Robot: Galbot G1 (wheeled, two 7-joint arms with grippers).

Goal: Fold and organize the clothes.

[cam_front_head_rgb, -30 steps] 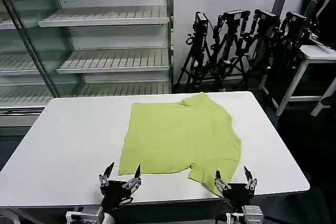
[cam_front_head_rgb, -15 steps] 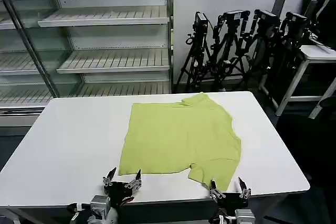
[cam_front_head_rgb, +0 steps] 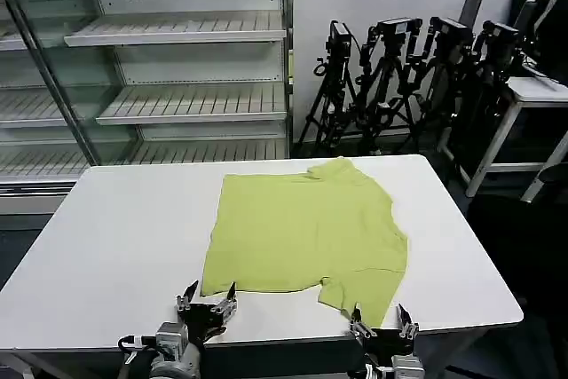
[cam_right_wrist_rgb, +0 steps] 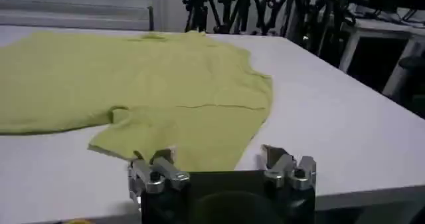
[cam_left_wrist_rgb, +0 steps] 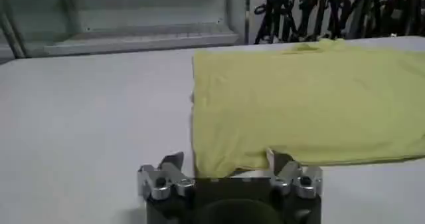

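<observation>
The clothes are one lime short-sleeved shirt (cam_front_head_rgb: 306,228) lying flat on the white table (cam_front_head_rgb: 115,237), spread out unfolded, one sleeve pointing at the near edge. My left gripper (cam_front_head_rgb: 208,296) hovers open at the table's front, its fingers straddling the shirt's near left corner (cam_left_wrist_rgb: 219,162). My right gripper (cam_front_head_rgb: 379,318) is open too, low at the front edge beside the sleeve's tip (cam_right_wrist_rgb: 192,149). In the wrist views the left gripper (cam_left_wrist_rgb: 224,161) and the right gripper (cam_right_wrist_rgb: 218,155) hold nothing.
Empty glass-fronted shelves (cam_front_head_rgb: 177,86) stand behind the table at the left. Several black tripods (cam_front_head_rgb: 408,77) lean against the back wall, and a white side table (cam_front_head_rgb: 532,95) is at the far right. Bare tabletop (cam_front_head_rgb: 115,219) lies left of the shirt.
Both grippers have pulled back toward the near edge and dropped lower; the left one also slid slightly right toward the shirt's corner. The shirt has not moved.
</observation>
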